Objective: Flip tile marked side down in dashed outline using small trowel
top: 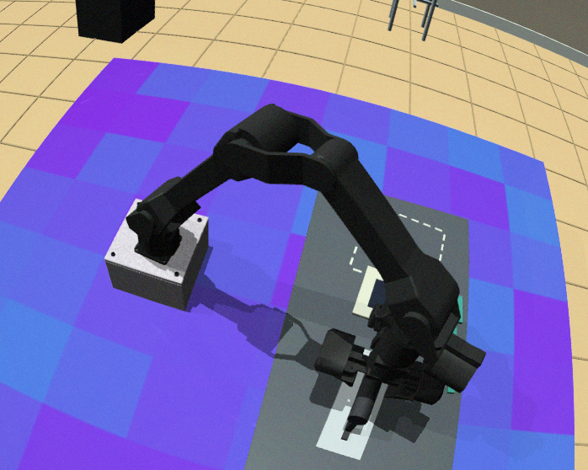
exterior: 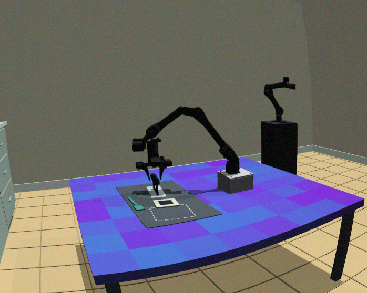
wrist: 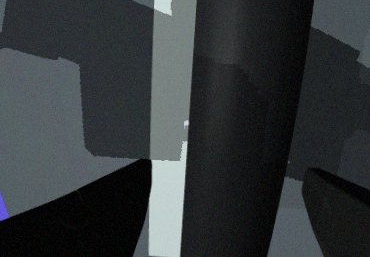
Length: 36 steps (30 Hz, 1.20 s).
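Note:
The small trowel (top: 362, 403) (exterior: 154, 178) (wrist: 245, 79) has a thick black handle over a pale flat blade, which lies on the grey mat (top: 284, 440) (exterior: 205, 212). My gripper (exterior: 154, 179) (wrist: 228, 176) points down and is open, one finger on each side of the handle. A gap shows on both sides in the wrist view. The cream tile (top: 363, 298) (exterior: 165, 202) lies flat on the mat with its dark mark up, outside the dashed outline (top: 443, 233) (exterior: 194, 215) and beside its near edge. My arm hides part of the tile and outline in the top view.
A teal flat-bladed tool (top: 460, 309) (exterior: 139, 207) lies along the mat's edge, beside the tile. The arm's base box (top: 147, 283) (exterior: 240, 186) stands on the table (top: 97, 374) (exterior: 174, 252), off the mat. Another arm on a black pedestal (exterior: 278, 145) stands beyond the table.

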Available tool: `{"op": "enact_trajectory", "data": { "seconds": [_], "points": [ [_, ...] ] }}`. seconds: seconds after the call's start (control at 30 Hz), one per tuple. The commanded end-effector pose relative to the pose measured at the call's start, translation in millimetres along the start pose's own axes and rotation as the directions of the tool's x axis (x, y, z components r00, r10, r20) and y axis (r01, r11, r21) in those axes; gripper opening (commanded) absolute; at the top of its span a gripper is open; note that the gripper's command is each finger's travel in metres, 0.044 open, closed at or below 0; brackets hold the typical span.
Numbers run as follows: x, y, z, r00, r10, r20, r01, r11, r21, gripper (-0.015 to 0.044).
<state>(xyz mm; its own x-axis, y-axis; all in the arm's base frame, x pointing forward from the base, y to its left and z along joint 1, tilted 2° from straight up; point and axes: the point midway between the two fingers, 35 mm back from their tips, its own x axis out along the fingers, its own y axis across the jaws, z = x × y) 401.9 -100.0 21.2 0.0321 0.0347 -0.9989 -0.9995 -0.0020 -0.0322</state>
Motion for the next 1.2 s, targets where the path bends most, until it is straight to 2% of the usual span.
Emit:
{"op": "enact_trajectory", "data": {
  "seconds": [0.0, 0.3, 0.43, 0.6, 0.63, 0.73, 1.17],
  "points": [
    [1, 0, 0, 1.000, 0.001, 0.000, -0.001, 1.000, -0.006, 0.0270],
    [-2, 0, 0, 1.000, 0.001, 0.000, -0.001, 1.000, -0.006, 0.0270],
    [-42, 3, 1, 1.000, 0.001, 0.000, -0.001, 1.000, -0.006, 0.0270],
    [-45, 3, 1, 1.000, 0.001, 0.000, -0.001, 1.000, -0.006, 0.0270],
    [-50, 0, 0, 1.000, -0.019, -0.005, 0.019, 1.000, -0.001, 0.0296],
    [-56, 0, 0, 1.000, -0.020, -0.005, 0.020, 1.000, 0.002, 0.0300],
    [-48, -4, -2, 0.993, -0.122, -0.005, 0.116, 0.929, 0.351, 0.0300]
  ]
}}
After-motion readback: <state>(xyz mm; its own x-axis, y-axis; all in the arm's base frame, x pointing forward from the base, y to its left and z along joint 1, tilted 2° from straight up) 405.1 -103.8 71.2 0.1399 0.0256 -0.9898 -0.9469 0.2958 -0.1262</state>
